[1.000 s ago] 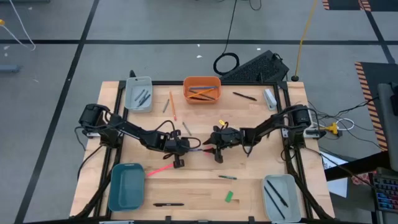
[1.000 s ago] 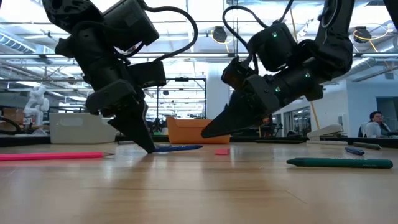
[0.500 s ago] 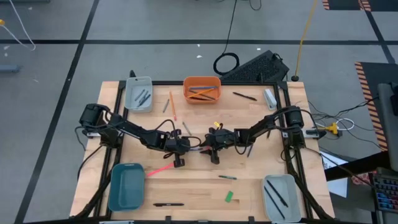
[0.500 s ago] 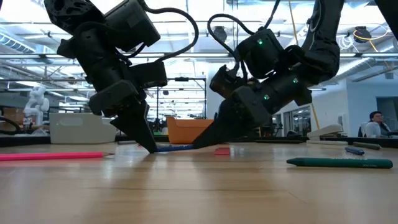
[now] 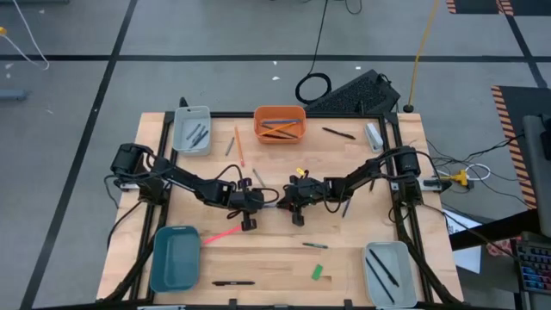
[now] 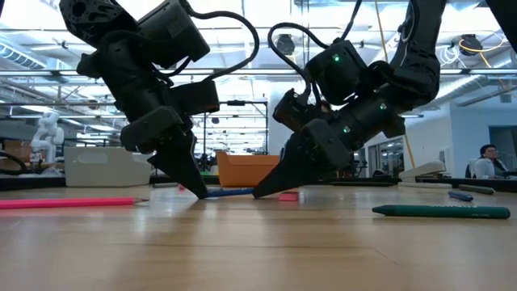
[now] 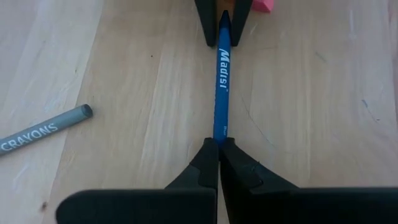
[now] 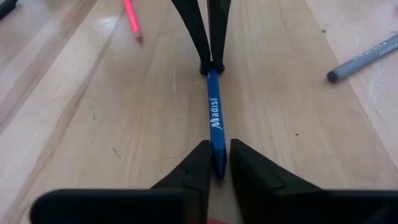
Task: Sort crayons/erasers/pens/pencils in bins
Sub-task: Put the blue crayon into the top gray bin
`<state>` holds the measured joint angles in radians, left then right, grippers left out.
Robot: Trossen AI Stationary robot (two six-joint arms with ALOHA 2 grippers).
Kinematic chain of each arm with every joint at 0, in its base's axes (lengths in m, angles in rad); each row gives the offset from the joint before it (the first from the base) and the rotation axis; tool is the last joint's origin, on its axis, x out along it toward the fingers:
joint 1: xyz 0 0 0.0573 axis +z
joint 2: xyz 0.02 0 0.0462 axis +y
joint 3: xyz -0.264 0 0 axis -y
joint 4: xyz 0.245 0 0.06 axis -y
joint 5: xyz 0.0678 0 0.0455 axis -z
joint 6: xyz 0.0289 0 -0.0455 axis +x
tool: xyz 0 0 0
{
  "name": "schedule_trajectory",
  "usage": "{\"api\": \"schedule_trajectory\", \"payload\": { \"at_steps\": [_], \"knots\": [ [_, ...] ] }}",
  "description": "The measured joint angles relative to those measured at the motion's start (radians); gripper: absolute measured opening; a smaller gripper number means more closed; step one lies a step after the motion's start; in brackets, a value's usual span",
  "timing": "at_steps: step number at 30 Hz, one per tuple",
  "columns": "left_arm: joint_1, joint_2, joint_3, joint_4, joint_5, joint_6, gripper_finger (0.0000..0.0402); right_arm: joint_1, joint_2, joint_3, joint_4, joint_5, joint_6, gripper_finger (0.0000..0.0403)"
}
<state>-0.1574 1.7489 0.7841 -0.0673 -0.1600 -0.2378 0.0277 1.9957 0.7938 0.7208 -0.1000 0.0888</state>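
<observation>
A blue crayon (image 7: 221, 81) lies on the table's middle between my two grippers, also seen in the high view (image 5: 272, 207). My left gripper (image 7: 218, 144) is shut on its blunt end. My right gripper (image 8: 220, 163) stands at the sharpened end (image 8: 217, 168), one finger on each side, slightly open. Whether those fingers touch the crayon cannot be told. A pink eraser (image 6: 288, 196) lies just beyond the right gripper. A grey crayon (image 7: 45, 129) rests flat nearby. My left gripper pinches the blue crayon's blunt end (image 7: 219, 132) between its two fingertips. The fingers slant down from the table's left and lie in line with the crayon. The crayon lies nearly level, low over or on the table (image 6: 234, 192).
An orange bin (image 5: 278, 123) and a grey bin (image 5: 191, 129) stand at the far edge, a teal bin (image 5: 175, 257) near left, a grey bin (image 5: 387, 271) near right. A pink pencil (image 5: 222, 232), green crayon (image 5: 314, 245), green eraser (image 5: 317, 272) and black pen (image 5: 232, 282) lie loose.
My right gripper has moved toward the table's left and down, up to the blue crayon's free end, until its fingertips reached the table beside it. The crayon and my left gripper have stayed in place.
</observation>
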Motion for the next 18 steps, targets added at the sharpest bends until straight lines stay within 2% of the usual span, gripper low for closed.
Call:
{"api": "schedule_trajectory", "payload": {
  "at_steps": [7, 18],
  "knots": [
    [0.000, 0.000, -0.001, 0.013, 0.000, 0.000, 0.0008, 0.000, 0.000, -0.001, -0.003, -0.002, -0.021, 0.0021],
    [0.000, -0.060, -0.004, -0.007, 0.060, 0.008, 0.0145, -0.002, 0.000, -0.002, 0.023, -0.005, -0.025, 0.0025]
  ]
}}
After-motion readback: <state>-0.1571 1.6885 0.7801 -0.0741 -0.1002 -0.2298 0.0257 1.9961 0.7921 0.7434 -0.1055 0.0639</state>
